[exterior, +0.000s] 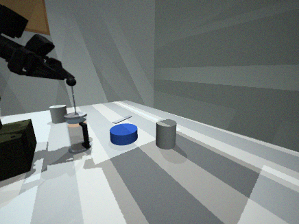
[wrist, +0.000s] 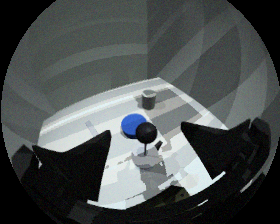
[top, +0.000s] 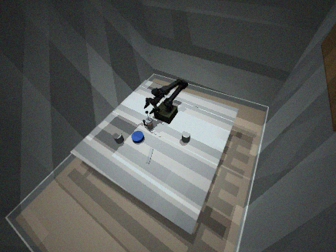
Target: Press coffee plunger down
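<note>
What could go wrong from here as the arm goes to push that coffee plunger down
1. The plunger knob sits high on a thin, slightly leaning rod; an off-centre push could tip the press rather than sink the plunger.
2. The open gripper holds nothing, with the knob between its spread fingers; a finger could catch the knob sideways and slide the press.
3. The blue disc lies close beside the press, so any shift might knock it.

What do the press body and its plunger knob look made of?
Press body: seems clear glass or plastic, since the table shows through its wall. Knob: matte black, plastic or rubber perhaps; no shine. The rod below it looks like thin grey metal.
</note>
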`<state>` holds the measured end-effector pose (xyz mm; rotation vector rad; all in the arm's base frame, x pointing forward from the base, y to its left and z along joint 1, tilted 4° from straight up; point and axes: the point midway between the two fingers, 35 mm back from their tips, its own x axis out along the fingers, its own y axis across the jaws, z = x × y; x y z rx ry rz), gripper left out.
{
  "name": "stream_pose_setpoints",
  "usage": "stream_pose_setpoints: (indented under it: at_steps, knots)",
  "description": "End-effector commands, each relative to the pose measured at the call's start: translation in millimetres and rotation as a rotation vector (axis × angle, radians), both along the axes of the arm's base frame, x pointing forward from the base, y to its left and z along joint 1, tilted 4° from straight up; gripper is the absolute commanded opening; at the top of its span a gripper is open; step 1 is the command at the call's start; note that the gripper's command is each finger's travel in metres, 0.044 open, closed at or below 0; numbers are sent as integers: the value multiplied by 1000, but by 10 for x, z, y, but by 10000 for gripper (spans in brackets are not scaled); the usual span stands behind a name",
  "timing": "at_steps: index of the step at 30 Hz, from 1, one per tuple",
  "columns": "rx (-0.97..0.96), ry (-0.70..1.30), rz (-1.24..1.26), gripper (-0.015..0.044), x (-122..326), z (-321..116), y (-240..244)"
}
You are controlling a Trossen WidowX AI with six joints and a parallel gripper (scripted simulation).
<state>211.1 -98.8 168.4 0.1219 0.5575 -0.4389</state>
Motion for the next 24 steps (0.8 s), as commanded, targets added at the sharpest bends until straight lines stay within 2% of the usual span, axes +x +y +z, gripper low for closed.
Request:
stream_pose_setpoints:
  at_steps: [1,5,17,24]
  knots:
    - [1,12,7,440,52,-72,-19]
    - [1,11,7,440,78,-96,-33]
    - [1,11,7,125,78,-96,-33]
    - [1,11,7,119,78,-96,-33]
